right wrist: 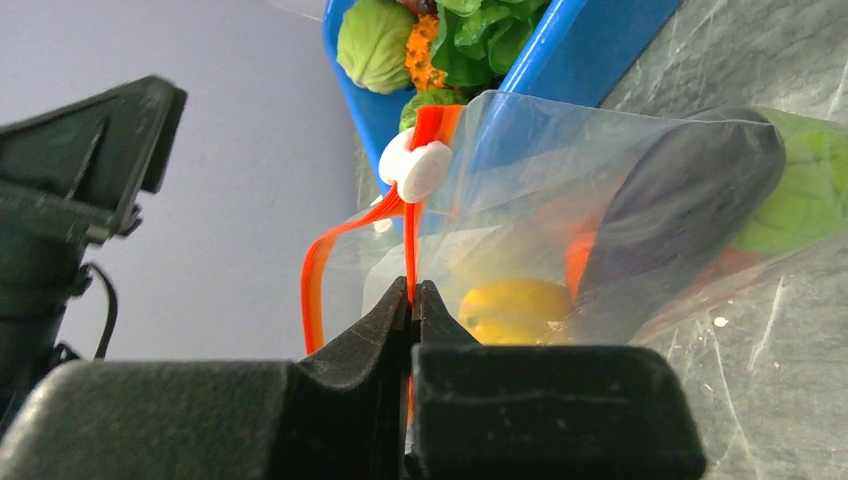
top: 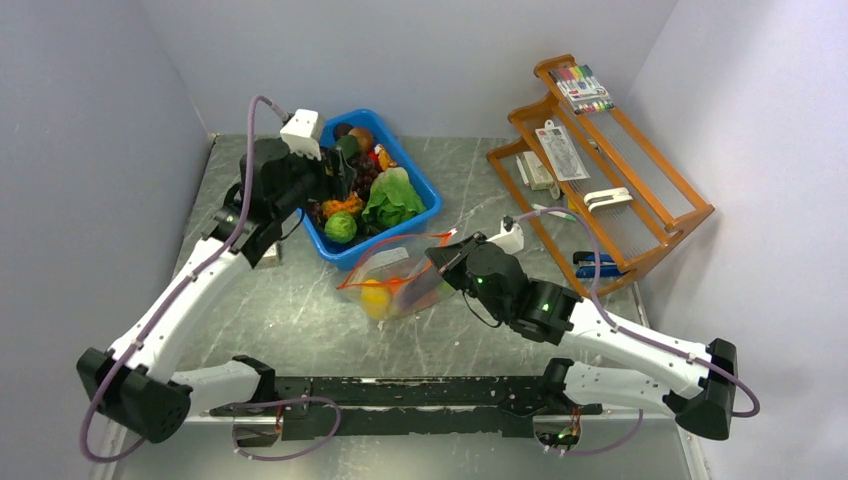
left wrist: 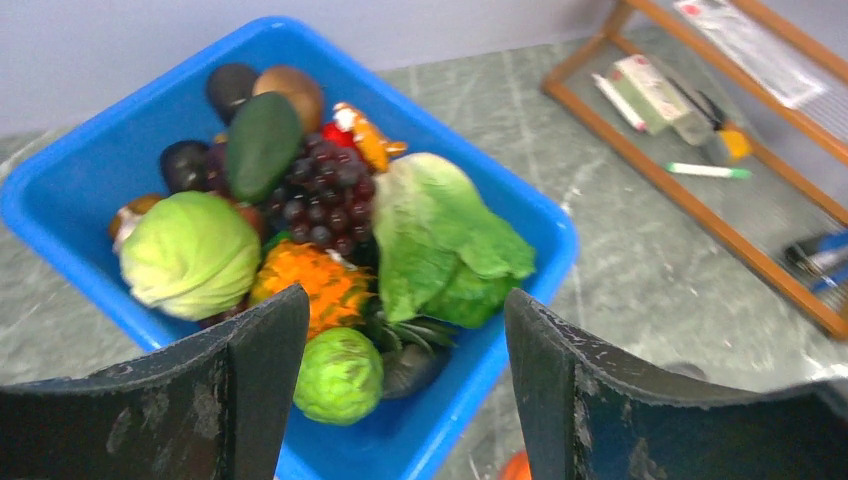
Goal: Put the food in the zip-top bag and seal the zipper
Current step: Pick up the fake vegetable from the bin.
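Observation:
The food lies mostly in a blue bin (left wrist: 60, 200): a pale cabbage (left wrist: 190, 255), a small green ball (left wrist: 340, 375), lettuce (left wrist: 440, 240), dark grapes (left wrist: 325, 190) and an orange piece (left wrist: 310, 285). My left gripper (left wrist: 405, 300) hangs open above the bin's left side, holding nothing. The clear zip-top bag (top: 395, 275) lies in front of the bin, mouth agape. Inside it I see a yellow piece (right wrist: 515, 310), a purple eggplant (right wrist: 680, 200) and green leaf. My right gripper (right wrist: 412, 290) is shut on the red-orange zipper (right wrist: 412, 235), below its white slider (right wrist: 415, 168).
A wooden rack (top: 600, 170) stands at the back right with markers, packets and a blue stapler (top: 598, 265). Grey walls close in the table on the left, back and right. The blue bin (top: 425, 190) sits against the bag's far side.

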Available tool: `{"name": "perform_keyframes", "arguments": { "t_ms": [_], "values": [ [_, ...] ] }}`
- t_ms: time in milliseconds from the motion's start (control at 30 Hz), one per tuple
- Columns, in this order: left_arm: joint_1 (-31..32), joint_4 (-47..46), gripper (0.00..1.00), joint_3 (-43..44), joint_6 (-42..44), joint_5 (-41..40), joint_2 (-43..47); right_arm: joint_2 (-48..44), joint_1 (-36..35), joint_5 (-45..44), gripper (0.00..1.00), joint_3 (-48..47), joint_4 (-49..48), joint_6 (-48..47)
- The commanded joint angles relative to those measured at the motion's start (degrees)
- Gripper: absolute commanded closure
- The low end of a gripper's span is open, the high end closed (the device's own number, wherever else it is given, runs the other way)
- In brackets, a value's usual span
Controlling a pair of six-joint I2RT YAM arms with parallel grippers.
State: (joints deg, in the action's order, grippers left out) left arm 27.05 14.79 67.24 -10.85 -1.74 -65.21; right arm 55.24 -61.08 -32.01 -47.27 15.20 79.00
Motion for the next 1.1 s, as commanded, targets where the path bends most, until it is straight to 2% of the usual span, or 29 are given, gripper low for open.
{"name": "perform_keyframes", "arguments": {
  "t_ms": [0, 167, 233, 267, 433, 500, 767, 1067],
  "values": [
    [-5.4, 3.4, 0.29, 4.0, -2.7, -0.8, -5.5, -2.0, 0.0, -2.2, 1.0, 0.5, -0.3, -0.3],
    [-11.4, 5.2, 0.26, 9.1, -1.6, 4.7, -13.6, -2.0, 0.0, -2.0, 1.0, 0.2, 0.2, -0.2],
    [-13.0, 5.5, 0.2, 11.5, -0.1, 5.4, -17.8, -1.9, 0.0, -1.7, 1.0, 0.6, -0.1, -0.1],
    [-13.5, 5.5, 0.13, 12.6, 0.7, 4.9, -19.5, -1.8, 0.0, -1.5, 1.0, 0.7, -0.3, 0.0],
    [-15.6, 5.1, 0.1, 16.7, 3.9, 3.6, -27.5, -1.1, 0.0, -1.1, 1.0, -0.5, 0.5, -0.2],
    [-16.8, 5.6, 0.01, 18.4, 4.7, 3.4, -30.6, -1.1, 0.0, -1.3, 1.0, -0.9, 1.0, -0.3],
    [-20.1, 5.5, 0.0, 21.0, 5.7, 6.1, -37.2, -2.2, 0.0, -1.8, 1.0, -0.2, 1.8, 0.6],
    [-20.3, 5.0, 0.0, 18.5, 5.7, 8.6, -39.8, -2.0, 0.0, -1.4, 1.0, 0.0, 0.9, 0.1]
  ]
}}
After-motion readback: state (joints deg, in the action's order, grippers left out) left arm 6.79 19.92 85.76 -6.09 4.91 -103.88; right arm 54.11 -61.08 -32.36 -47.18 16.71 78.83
